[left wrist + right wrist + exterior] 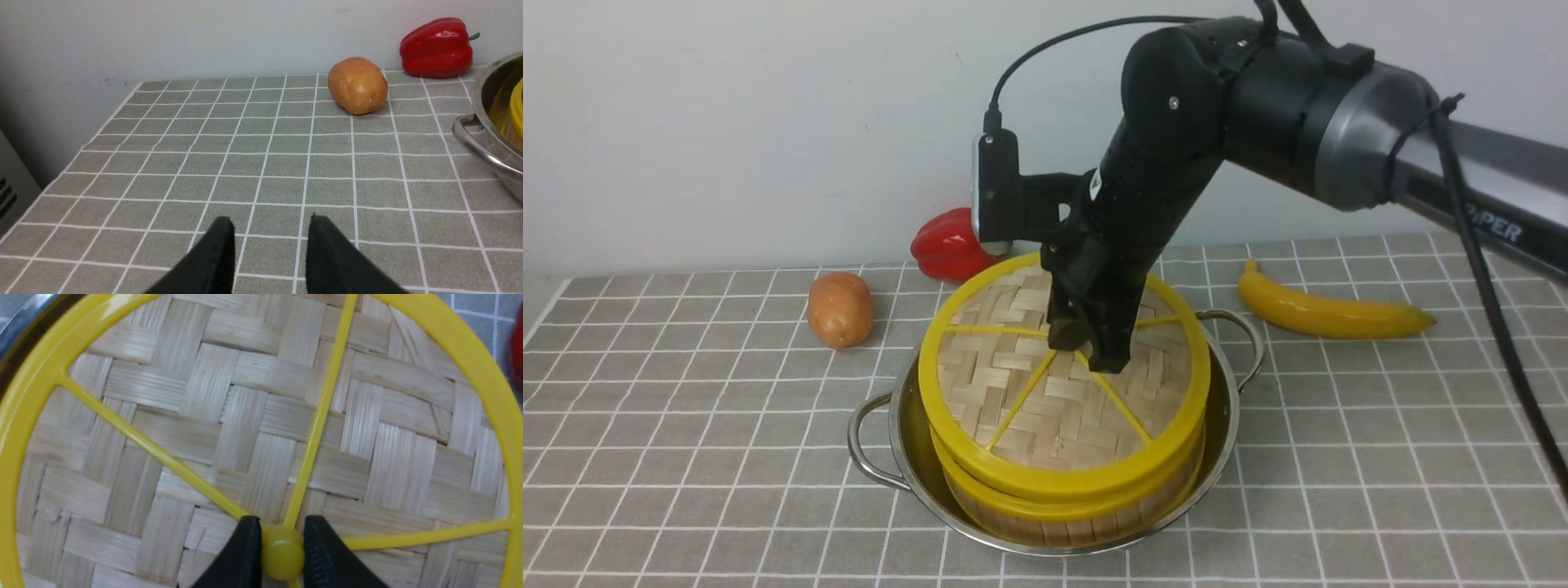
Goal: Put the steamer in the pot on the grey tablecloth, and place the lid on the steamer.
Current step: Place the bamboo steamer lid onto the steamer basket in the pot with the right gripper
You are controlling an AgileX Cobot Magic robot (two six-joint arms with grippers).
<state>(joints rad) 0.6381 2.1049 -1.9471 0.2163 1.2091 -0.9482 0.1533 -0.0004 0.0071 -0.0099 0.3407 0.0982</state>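
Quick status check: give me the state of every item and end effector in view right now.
lid: on the steamer, knob pinched
steamer: inside the pot, covered
pot: upright on the grey tablecloth
right end effector: shut on the lid's knob
left end effector: open, empty

Bare tablecloth [229, 163] left of potato [840, 309].

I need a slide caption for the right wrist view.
Right gripper pinching the yellow centre knob of the flat woven-bamboo lid.
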